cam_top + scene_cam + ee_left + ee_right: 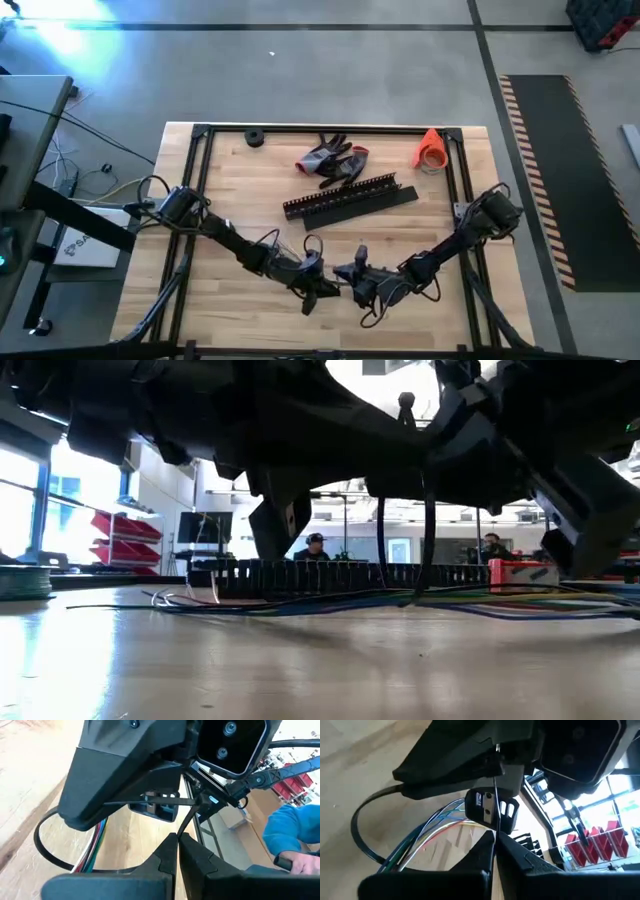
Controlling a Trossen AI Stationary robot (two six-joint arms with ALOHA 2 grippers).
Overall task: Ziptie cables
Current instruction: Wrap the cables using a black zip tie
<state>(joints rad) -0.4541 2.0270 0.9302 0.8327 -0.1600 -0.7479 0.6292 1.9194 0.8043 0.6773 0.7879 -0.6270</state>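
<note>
Limp, light cables (427, 837) sag under both end effectors, left (177, 840) and right (494, 836), each clamped on the zip tie (47, 851) (springy, thin); hold its tail.

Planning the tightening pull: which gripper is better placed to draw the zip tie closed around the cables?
Probably the left gripper: its fingers are shut on the zip tie tail, whose loop circles the cables. The right gripper pinches a strand too, so it's close.

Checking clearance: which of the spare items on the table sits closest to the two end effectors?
The long black slotted strips, lying slantwise mid-table. The gloves, small black roll and orange object all lie farther back, near the far edge.
</note>
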